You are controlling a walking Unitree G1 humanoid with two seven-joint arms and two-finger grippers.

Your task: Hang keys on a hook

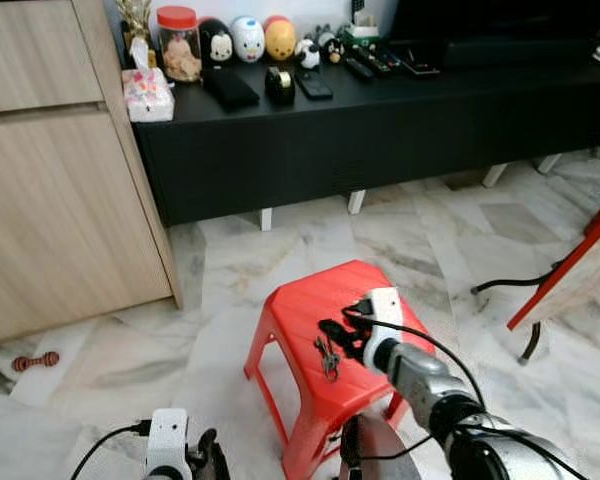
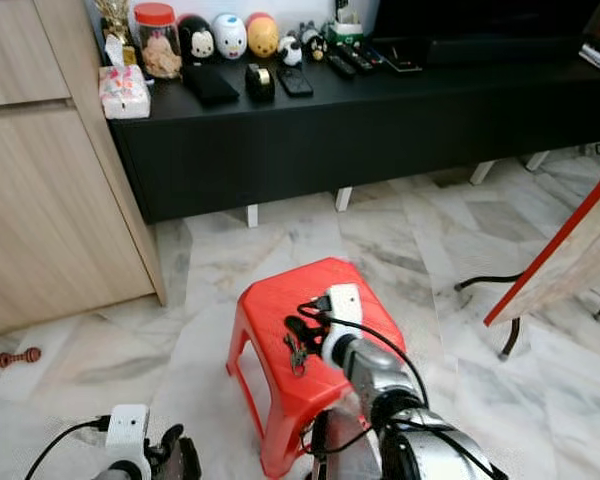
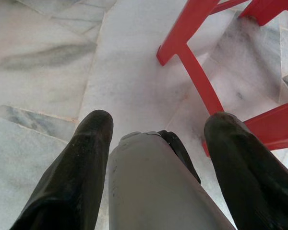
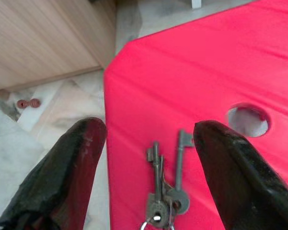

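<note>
left gripper (image 3: 156,139): bottom left of the head views, low over the marble floor (image 1: 220,270), fingers spread wide, holding nothing
right gripper (image 4: 149,143): lower centre-right, over the stool, fingers wide apart either side of the keys, not gripping them
keys (image 4: 164,179): small bunch lying flat on the stool top, between the right fingers, near the stool's left edge
red stool (image 1: 310,320): plastic, lower centre, round hole in the seat
wooden cabinet (image 1: 50,200): left side
black console (image 1: 380,120): across the top, jar (image 1: 178,42), round figurines, remotes on it
</note>
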